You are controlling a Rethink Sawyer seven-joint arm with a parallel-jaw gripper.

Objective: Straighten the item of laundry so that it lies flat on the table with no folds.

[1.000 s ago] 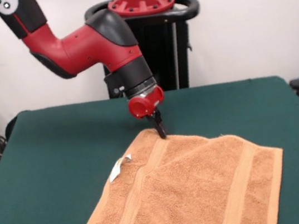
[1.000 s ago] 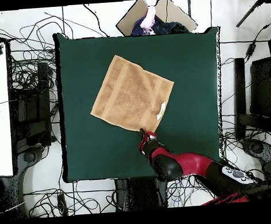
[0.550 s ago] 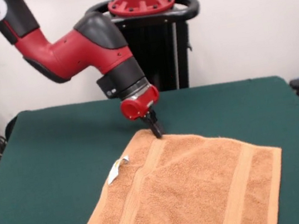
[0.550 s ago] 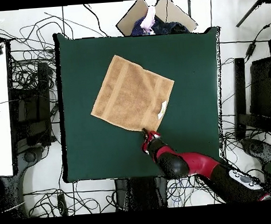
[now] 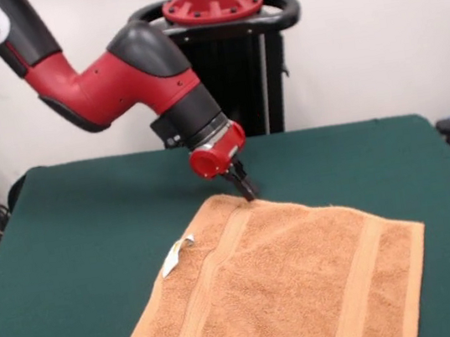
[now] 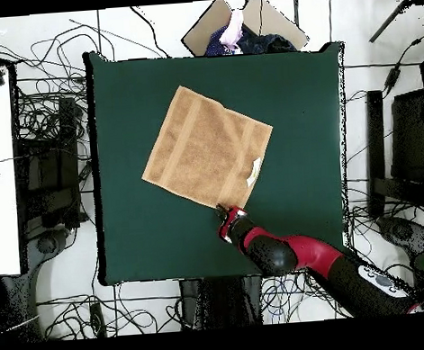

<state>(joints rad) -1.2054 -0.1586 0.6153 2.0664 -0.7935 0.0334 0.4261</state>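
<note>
Orange-tan square terry towel [image 5: 285, 287] nearly flat on dark green felt worktop [image 5: 82, 232] | gripper [image 5: 247, 190] at its far corner, grip state unclear | ease the corner outward, low and slow.

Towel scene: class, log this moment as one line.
towel: spread flat | gripper: at far corner | table: green

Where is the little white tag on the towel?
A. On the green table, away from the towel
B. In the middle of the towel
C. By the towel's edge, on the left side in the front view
C: the white tag sticks up at the towel's left edge.
</note>
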